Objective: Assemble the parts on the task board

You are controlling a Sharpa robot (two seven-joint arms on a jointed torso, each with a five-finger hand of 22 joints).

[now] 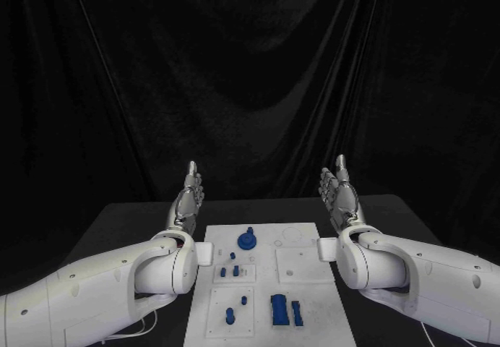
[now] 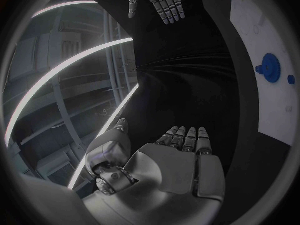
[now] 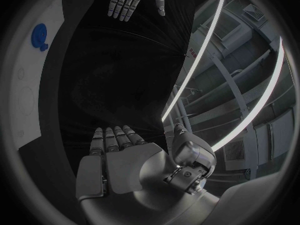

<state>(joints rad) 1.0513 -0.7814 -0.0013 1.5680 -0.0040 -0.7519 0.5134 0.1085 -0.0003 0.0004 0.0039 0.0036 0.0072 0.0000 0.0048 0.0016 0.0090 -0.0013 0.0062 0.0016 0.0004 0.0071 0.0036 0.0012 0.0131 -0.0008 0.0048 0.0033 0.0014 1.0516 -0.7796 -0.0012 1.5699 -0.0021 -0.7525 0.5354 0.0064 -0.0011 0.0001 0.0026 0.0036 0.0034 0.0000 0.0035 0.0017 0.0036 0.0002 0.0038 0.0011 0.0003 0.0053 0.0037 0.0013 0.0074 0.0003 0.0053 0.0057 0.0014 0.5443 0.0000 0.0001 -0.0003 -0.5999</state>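
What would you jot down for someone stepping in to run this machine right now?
Left hand: open, fingers straight, raised beside the board's left edge, holding nothing.
Right hand: open, raised beside the board's right edge, holding nothing.
Task board: white plate lying mid-table between the arms.
Blue parts: round piece near the far end, small pieces mid-board, larger block and small pegs at the near end.
Done: cannot tell from here; neither hand touches any part.
Left: picking up and assembling the parts.
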